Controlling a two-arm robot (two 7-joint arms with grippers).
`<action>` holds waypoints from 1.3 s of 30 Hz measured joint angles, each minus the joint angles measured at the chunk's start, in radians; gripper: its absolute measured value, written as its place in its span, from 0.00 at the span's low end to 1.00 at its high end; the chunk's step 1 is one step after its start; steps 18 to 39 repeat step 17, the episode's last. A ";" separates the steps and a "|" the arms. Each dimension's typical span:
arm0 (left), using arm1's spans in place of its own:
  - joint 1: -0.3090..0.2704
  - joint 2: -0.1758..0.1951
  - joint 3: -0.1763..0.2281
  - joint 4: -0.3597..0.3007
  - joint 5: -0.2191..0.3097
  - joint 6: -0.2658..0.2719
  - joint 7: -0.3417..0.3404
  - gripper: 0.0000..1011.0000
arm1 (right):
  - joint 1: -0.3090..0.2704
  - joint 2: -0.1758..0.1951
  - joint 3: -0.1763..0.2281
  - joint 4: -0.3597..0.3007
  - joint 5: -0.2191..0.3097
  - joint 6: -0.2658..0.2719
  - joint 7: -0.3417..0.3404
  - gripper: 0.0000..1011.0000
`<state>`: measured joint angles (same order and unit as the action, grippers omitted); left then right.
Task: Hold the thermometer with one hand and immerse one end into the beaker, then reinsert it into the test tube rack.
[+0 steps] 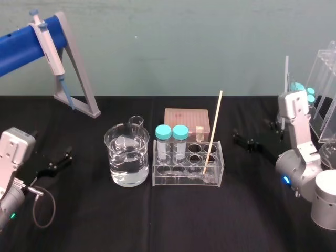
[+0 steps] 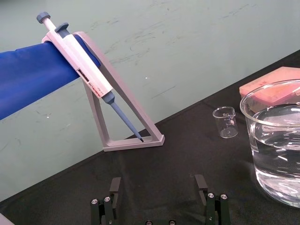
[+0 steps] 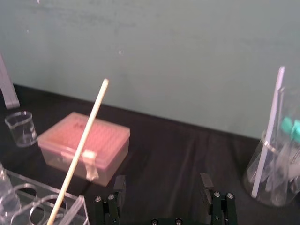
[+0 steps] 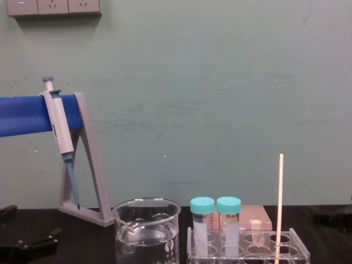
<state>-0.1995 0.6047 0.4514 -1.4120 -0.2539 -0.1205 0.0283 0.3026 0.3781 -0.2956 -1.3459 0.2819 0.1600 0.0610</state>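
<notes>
In the head view, your thermometer (image 1: 213, 131) stood in a hole at the right end of the test tube rack (image 1: 184, 181), its top tipped a little to the right. Nothing gripped it. Two teal-capped tubes (image 1: 171, 133) sat at the rack's left end. The beaker (image 1: 108, 140), partly filled with clear liquid, stood just left of the rack on the black bench (image 1: 173, 220). Your left gripper (image 1: 62, 158) lay low over the bench, well left of the beaker. Your right gripper (image 1: 242, 140) lay right of the rack, apart from it.

Through the left wrist view, the left gripper (image 2: 158, 187) had its jaws spread wide with nothing between them. The beaker (image 2: 253, 140) was near it, a small empty beaker (image 2: 225, 122) stood farther off, and a pipette (image 2: 79, 65) hung on its grey stand (image 2: 126, 122).

Through the right wrist view, the right gripper (image 3: 162, 187) likewise had its jaws released and empty. The thermometer (image 3: 82, 154) rose from the rack (image 3: 70, 206) in front of a pink lidded box (image 3: 108, 140).

In the chest view, the thermometer (image 4: 280, 203) looked nearly upright in the rack (image 4: 300, 250), reaching well above the tubes (image 4: 202, 220), with the beaker (image 4: 146, 207) to their left.
</notes>
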 joint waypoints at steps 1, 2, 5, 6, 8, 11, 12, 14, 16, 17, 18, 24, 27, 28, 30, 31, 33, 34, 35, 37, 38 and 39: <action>0.000 0.000 0.000 0.000 0.000 0.000 0.000 0.99 | -0.001 -0.002 0.000 0.003 -0.002 0.002 0.001 0.99; 0.000 0.000 0.000 0.000 0.000 0.000 0.000 0.99 | -0.002 -0.004 0.000 0.006 -0.004 0.004 0.001 0.99; 0.000 0.000 0.000 0.000 0.000 0.000 0.000 0.99 | -0.006 -0.010 0.000 0.015 -0.009 0.013 0.002 0.99; 0.000 0.000 0.000 0.000 0.000 0.000 0.000 0.99 | -0.005 -0.010 0.000 0.015 -0.009 0.013 0.002 0.99; 0.000 0.000 0.000 0.000 0.000 0.000 0.000 0.99 | -0.005 -0.009 0.001 0.014 -0.009 0.013 0.002 0.99; 0.000 0.000 0.000 0.000 0.000 0.000 0.000 0.99 | -0.005 -0.009 0.001 0.014 -0.009 0.013 0.002 0.99; 0.000 0.000 0.000 0.000 0.000 0.000 0.000 0.99 | -0.004 -0.008 0.001 0.013 -0.009 0.013 0.002 0.99; 0.000 0.000 0.000 0.000 0.000 0.000 0.000 0.99 | -0.004 -0.008 0.000 0.013 -0.008 0.012 0.002 0.99; 0.000 0.000 0.000 0.000 0.000 0.000 0.000 0.99 | -0.004 -0.008 0.000 0.012 -0.008 0.012 0.002 0.99; 0.000 0.000 0.000 0.000 0.000 0.000 0.000 0.99 | -0.004 -0.008 0.000 0.012 -0.008 0.012 0.002 0.99; 0.000 0.000 0.000 0.000 0.000 0.000 0.000 0.99 | -0.004 -0.008 0.000 0.012 -0.008 0.012 0.002 0.99; 0.000 0.000 0.000 0.000 0.000 0.000 0.000 0.99 | -0.004 -0.008 0.000 0.012 -0.008 0.012 0.002 0.99; 0.000 0.000 0.000 0.000 0.000 0.000 0.000 0.99 | -0.004 -0.008 0.000 0.012 -0.008 0.012 0.002 0.99; 0.000 0.000 0.000 0.000 0.000 0.000 0.000 0.99 | -0.004 -0.008 0.000 0.012 -0.008 0.012 0.002 0.99; 0.000 0.000 0.000 0.000 0.000 0.000 0.000 0.99 | -0.004 -0.008 0.000 0.012 -0.008 0.012 0.002 0.99; 0.000 0.000 0.000 0.000 0.000 0.000 0.000 0.99 | -0.004 -0.008 0.000 0.012 -0.008 0.012 0.002 0.99; 0.000 0.000 0.000 0.000 0.000 0.000 0.000 0.99 | -0.004 -0.008 0.000 0.012 -0.008 0.012 0.002 0.99; 0.000 0.000 0.000 0.000 0.000 0.000 0.000 0.99 | -0.004 -0.008 0.000 0.012 -0.008 0.012 0.002 0.99; 0.000 0.000 0.000 0.000 0.000 0.000 0.000 0.99 | -0.004 -0.008 0.000 0.012 -0.008 0.012 0.002 0.99; 0.000 0.000 0.000 0.000 0.000 0.000 0.000 0.99 | -0.004 -0.008 0.000 0.012 -0.008 0.012 0.002 0.99; 0.000 0.000 0.000 0.000 0.000 0.000 0.000 0.99 | -0.004 -0.008 0.000 0.012 -0.008 0.012 0.002 0.99; 0.000 0.000 0.000 0.000 0.000 0.000 0.000 0.99 | -0.004 -0.008 0.000 0.012 -0.008 0.012 0.002 0.99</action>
